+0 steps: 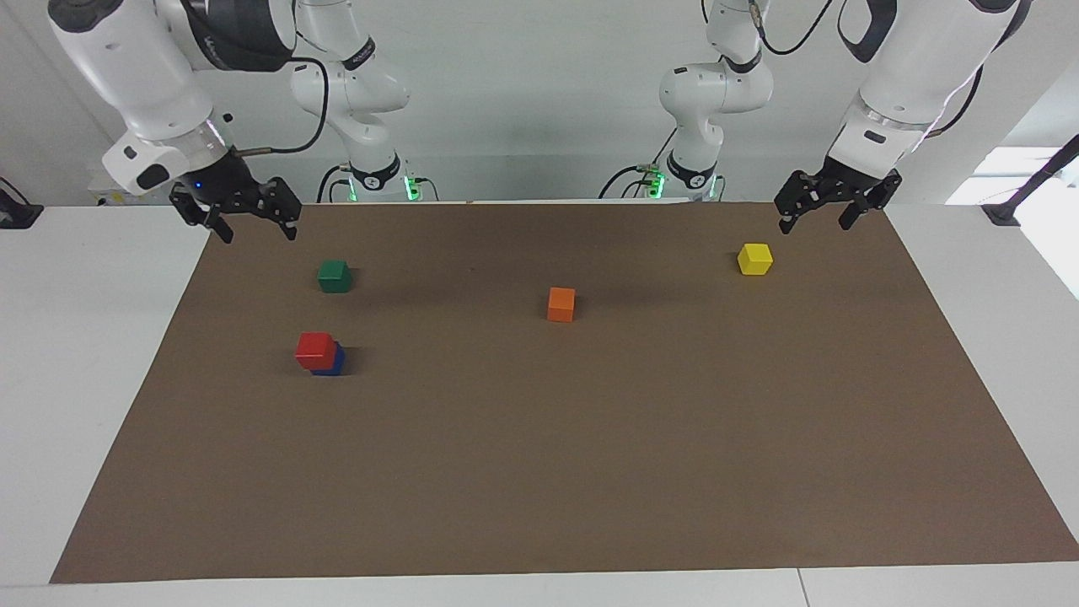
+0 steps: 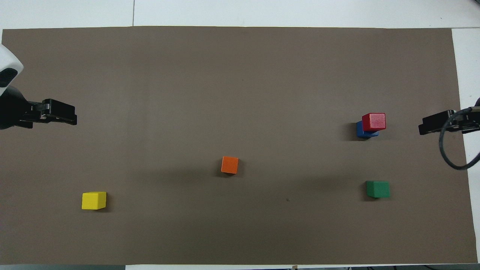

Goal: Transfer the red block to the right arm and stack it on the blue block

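Observation:
The red block (image 1: 314,348) (image 2: 374,121) sits on top of the blue block (image 1: 335,364) (image 2: 360,130), slightly offset, on the brown mat toward the right arm's end of the table. My right gripper (image 1: 258,231) (image 2: 424,127), with the blue light at its wrist, is open and empty, raised over the mat at the right arm's end. My left gripper (image 1: 814,224) (image 2: 71,114) is open and empty, raised over the mat's edge by the yellow cube. Neither gripper touches any block.
A green cube (image 1: 335,276) (image 2: 377,189) lies nearer to the robots than the stack. An orange cube (image 1: 560,303) (image 2: 229,165) lies mid-mat. A yellow cube (image 1: 754,258) (image 2: 93,200) lies toward the left arm's end. The brown mat (image 1: 539,472) covers most of the table.

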`<state>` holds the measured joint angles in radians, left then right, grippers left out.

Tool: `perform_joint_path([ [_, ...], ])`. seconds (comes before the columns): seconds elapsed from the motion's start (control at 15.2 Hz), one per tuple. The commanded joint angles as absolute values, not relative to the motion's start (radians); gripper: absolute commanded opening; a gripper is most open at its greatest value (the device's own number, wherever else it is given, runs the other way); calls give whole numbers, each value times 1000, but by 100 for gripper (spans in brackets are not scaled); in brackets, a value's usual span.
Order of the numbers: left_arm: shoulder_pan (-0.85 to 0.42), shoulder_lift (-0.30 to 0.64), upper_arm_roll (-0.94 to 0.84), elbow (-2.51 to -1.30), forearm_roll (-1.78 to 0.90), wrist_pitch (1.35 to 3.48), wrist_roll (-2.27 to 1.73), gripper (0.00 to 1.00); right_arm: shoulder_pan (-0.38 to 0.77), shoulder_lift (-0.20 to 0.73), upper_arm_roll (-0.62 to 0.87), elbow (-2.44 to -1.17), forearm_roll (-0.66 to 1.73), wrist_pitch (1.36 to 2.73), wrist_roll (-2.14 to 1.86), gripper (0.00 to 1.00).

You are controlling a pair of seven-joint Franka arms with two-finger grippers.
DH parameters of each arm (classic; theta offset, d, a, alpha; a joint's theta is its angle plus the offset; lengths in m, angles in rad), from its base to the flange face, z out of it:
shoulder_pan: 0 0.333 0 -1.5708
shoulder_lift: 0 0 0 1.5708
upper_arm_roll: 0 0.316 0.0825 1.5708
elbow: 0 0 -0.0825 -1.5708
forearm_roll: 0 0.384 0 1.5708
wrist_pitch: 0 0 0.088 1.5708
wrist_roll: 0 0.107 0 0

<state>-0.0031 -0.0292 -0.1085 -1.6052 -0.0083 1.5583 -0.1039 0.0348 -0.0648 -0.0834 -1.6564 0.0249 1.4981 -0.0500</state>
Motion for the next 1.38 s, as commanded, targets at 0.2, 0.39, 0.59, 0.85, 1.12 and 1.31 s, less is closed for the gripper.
perform_joint_path([
  [0.2, 8, -54, -112, -1628, -23, 1559, -98, 100, 12, -71, -75, -1612, 26, 1457, -77, 100],
  [0.39, 8, -54, -112, -1628, -23, 1559, -98, 100, -6, -55, -71, -1586, -20, 1492, -100, 100],
  [0.59, 8, -54, -112, -1628, -23, 1559, -100, 100, -20, -57, -51, -1589, -23, 1522, -98, 100],
  [0.85, 8, -54, -112, -1629, -23, 1559, -100, 100, -18, -63, -51, -1603, -20, 1523, -91, 100],
  [1.12, 8, -54, -112, -1629, -23, 1559, -100, 100, -17, -69, -52, -1608, -20, 1520, -89, 100],
  [1.31, 8, -54, -112, -1628, -23, 1559, -100, 100, -17, -69, -52, -1608, -20, 1519, -89, 100],
])
